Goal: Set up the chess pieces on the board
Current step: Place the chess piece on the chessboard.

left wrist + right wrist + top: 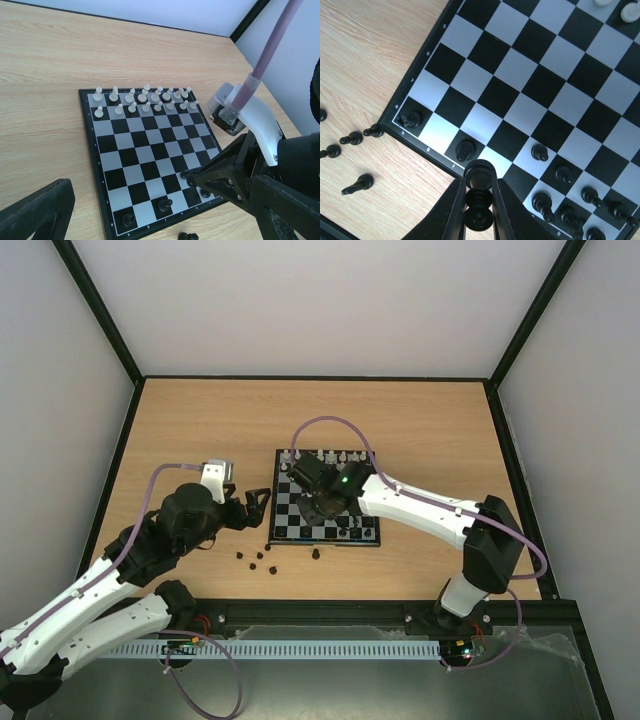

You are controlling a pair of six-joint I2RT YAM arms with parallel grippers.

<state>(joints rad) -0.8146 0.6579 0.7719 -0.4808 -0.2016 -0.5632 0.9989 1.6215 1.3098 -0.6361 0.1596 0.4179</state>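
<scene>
The board [283, 512] lies mid-table; it also shows in the left wrist view [125, 155] and the right wrist view [485, 75]. Several black chess pieces stand on its near rows [465, 149] [164, 204]. Several more lie loose on the table by its near-left corner [254, 562] [357, 184]. My right gripper [318, 508] [480, 200] hovers over the board's near edge, shut on a black chess piece [480, 187]. My left gripper [255, 502] [160, 200] is open and empty, just left of the board.
White pieces [330, 456] [142, 97] fill the board's two far rows. The right arm's white link and purple cable [260, 65] reach across the board's right side. Black frame rails edge the wooden table [200, 430].
</scene>
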